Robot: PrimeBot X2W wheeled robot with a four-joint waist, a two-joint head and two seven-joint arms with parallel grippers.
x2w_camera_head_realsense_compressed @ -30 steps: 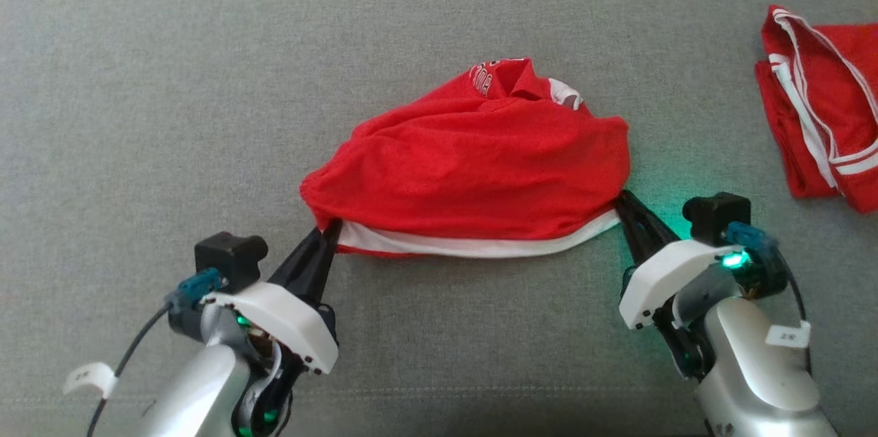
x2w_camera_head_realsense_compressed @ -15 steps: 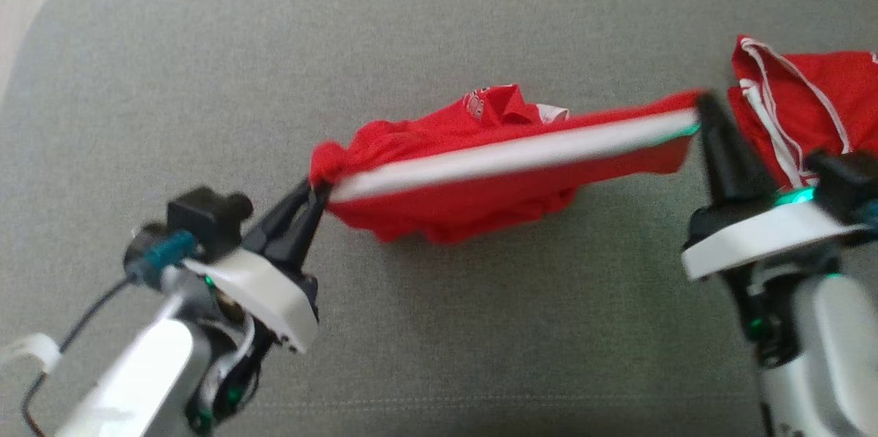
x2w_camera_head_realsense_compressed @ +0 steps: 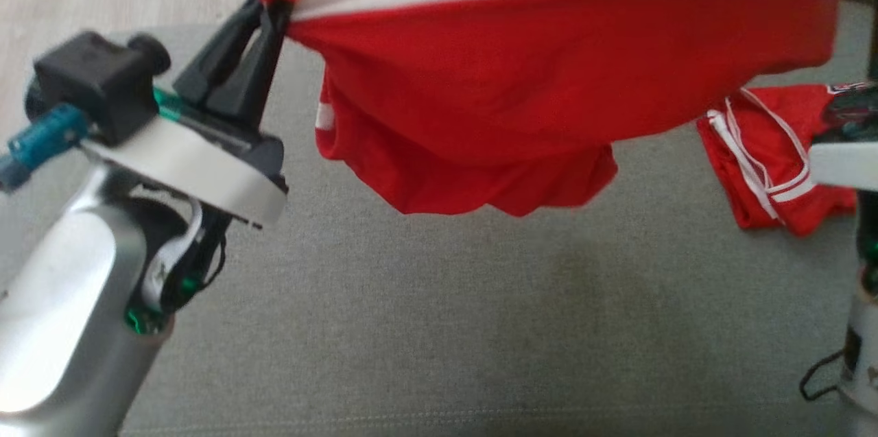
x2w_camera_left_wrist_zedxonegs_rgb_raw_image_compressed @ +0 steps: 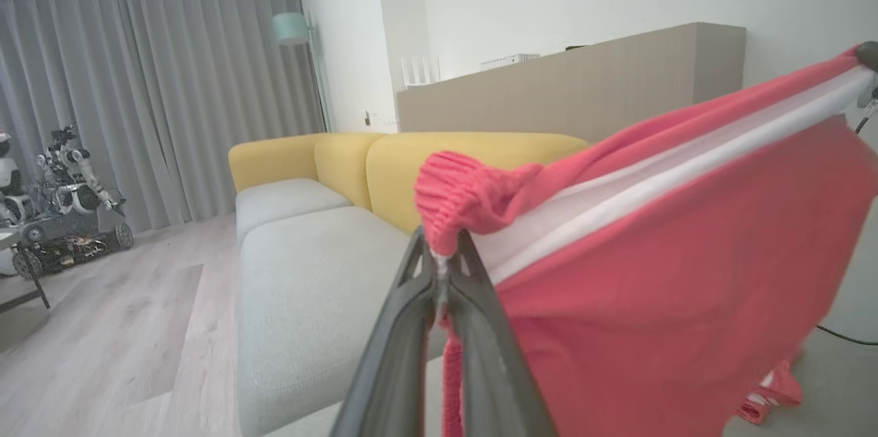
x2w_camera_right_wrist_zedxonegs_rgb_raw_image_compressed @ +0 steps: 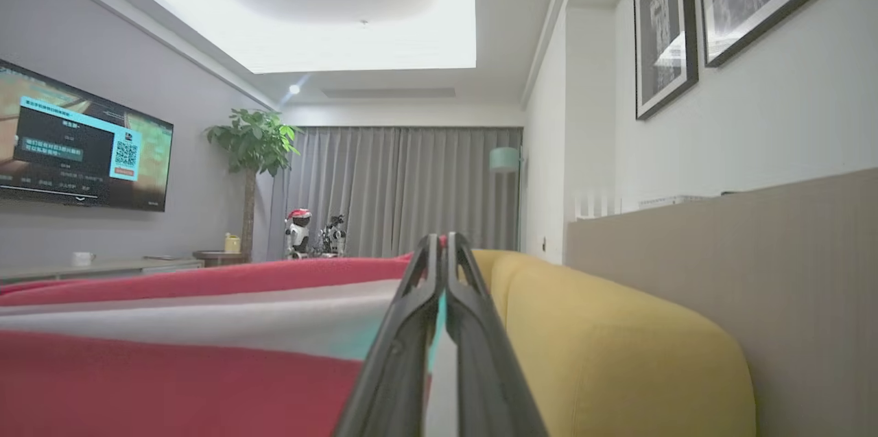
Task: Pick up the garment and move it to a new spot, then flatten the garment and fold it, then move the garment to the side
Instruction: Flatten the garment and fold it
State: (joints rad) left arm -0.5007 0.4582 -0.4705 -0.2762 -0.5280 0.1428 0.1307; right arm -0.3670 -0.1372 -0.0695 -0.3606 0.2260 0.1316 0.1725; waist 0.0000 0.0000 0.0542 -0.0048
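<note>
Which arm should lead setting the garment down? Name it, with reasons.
Probably left. The left pincer, shut on the garment, hangs by bare cushion; the right pincer holds it near a second garment.

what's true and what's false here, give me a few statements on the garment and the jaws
The left gripper has its jaws shut on the red garment. True.
The garment lies flat on the grey cushion. False: it hangs above it, stretched between both grippers.
A second red garment lies on the cushion at the right. True.
The right gripper has its jaws open. False: they are shut on the garment.
</note>
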